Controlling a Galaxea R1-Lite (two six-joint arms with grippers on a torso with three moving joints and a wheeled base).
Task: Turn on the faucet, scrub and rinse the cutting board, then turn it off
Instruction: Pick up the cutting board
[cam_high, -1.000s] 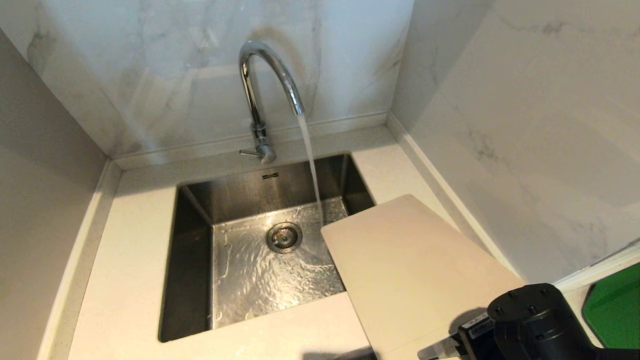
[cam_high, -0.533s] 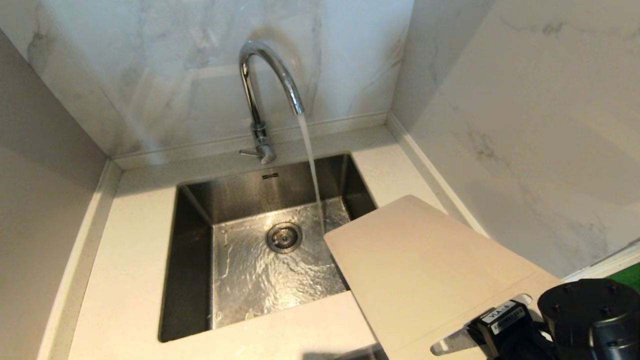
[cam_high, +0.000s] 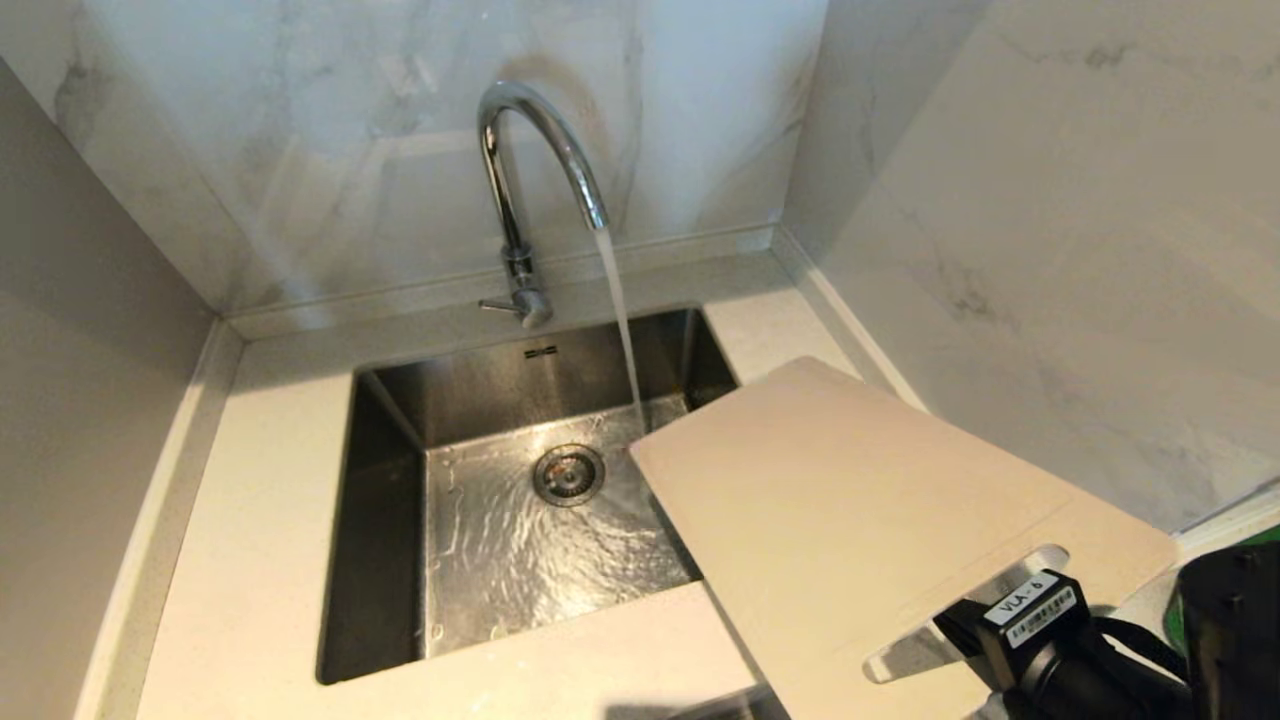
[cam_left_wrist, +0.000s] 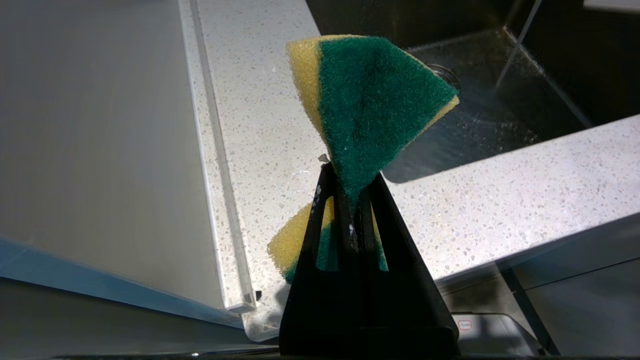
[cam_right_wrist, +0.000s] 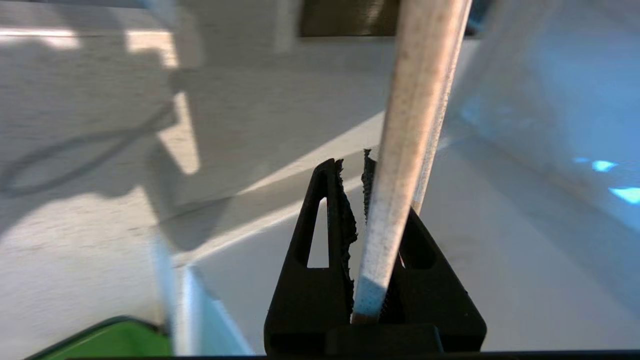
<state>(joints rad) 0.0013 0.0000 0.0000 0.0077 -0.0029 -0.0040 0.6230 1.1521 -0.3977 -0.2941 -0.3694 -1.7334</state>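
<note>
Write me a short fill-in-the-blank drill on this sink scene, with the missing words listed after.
1. Water runs from the faucet into the ____.
2. The right tool is shut on the edge of the ____.
3. The left tool pinches a green and yellow ____.
4. The cutting board's far corner juts over the sink, and the stream falls ____ it, not on it.

Missing words: sink; cutting board; sponge; beside

Head camera looks down; wrist cameras close behind grippers.
</note>
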